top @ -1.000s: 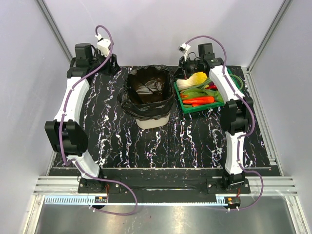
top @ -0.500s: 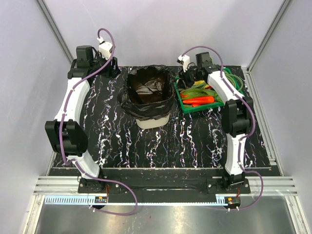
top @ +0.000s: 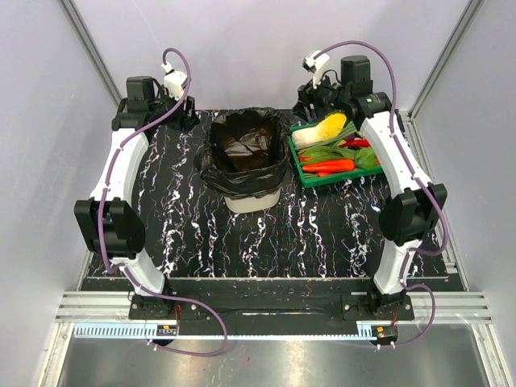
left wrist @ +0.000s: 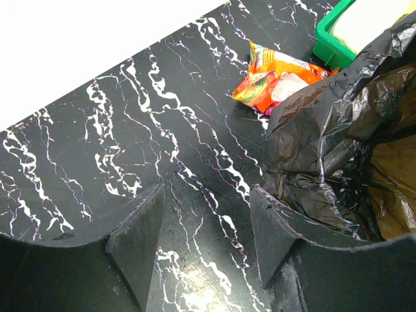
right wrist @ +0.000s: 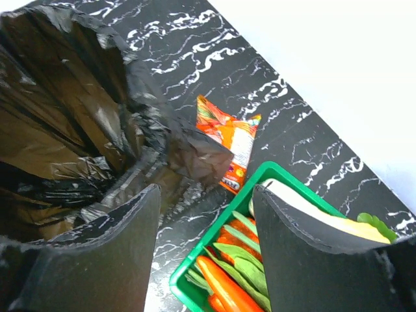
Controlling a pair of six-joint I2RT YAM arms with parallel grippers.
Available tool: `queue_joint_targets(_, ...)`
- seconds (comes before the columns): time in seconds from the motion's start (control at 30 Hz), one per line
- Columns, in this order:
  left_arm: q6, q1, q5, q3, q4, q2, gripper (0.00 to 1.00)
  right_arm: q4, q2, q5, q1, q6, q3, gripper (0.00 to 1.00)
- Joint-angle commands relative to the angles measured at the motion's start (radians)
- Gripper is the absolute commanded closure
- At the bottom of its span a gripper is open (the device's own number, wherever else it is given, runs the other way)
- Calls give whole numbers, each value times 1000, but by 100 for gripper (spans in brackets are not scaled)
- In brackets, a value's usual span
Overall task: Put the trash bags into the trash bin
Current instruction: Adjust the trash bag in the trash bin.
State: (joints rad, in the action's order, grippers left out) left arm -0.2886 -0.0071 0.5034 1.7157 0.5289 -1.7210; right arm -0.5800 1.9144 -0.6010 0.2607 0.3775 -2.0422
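The trash bin (top: 251, 203) stands at the middle back of the table, only its cream lower wall showing. A glossy black trash bag (top: 248, 153) lines it and spills over the rim. In the left wrist view the crinkled bag (left wrist: 338, 130) fills the right side. My left gripper (left wrist: 207, 192) hangs open over bare table just left of it, with nothing between the fingers (left wrist: 136, 240). From the right wrist the bag (right wrist: 65, 110) gapes at the left, one flap (right wrist: 198, 156) drooping outward. My right gripper (right wrist: 207, 188) is open and empty above the gap between bin and tray.
A green tray (top: 297, 165) of vegetables sits right of the bin, its corner (right wrist: 185, 283) under my right fingers. An orange snack wrapper (right wrist: 227, 140) lies on the table behind the bin, also seen from the left wrist (left wrist: 279, 81). White walls close the back and sides.
My right gripper has lifted back and to the right away from the bin. The left arm has barely moved.
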Motion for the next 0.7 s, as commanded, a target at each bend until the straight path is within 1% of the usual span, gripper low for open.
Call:
queue_joint_targets(0.0, -11, 7, -14, 18, -30, 61, 41, 25, -54, 47, 72, -35, -29, 35)
queue_joint_targets(0.13, -6, 7, -6, 19, -30, 61, 41, 25, -28, 95, 132, -12, -71, 36)
queue_joint_targets(0.27, -3, 7, -5, 13, -32, 73, 40, 23, 37, 167, 169, 3, -131, 37)
queue_joint_targets(0.47, -14, 7, -6, -7, -33, 89, 41, 23, 115, 256, 173, 44, -197, 39)
queue_joint_targets(0.67, -20, 7, -6, -15, -38, 86, 40, 14, 152, 287, 173, 81, -204, 41)
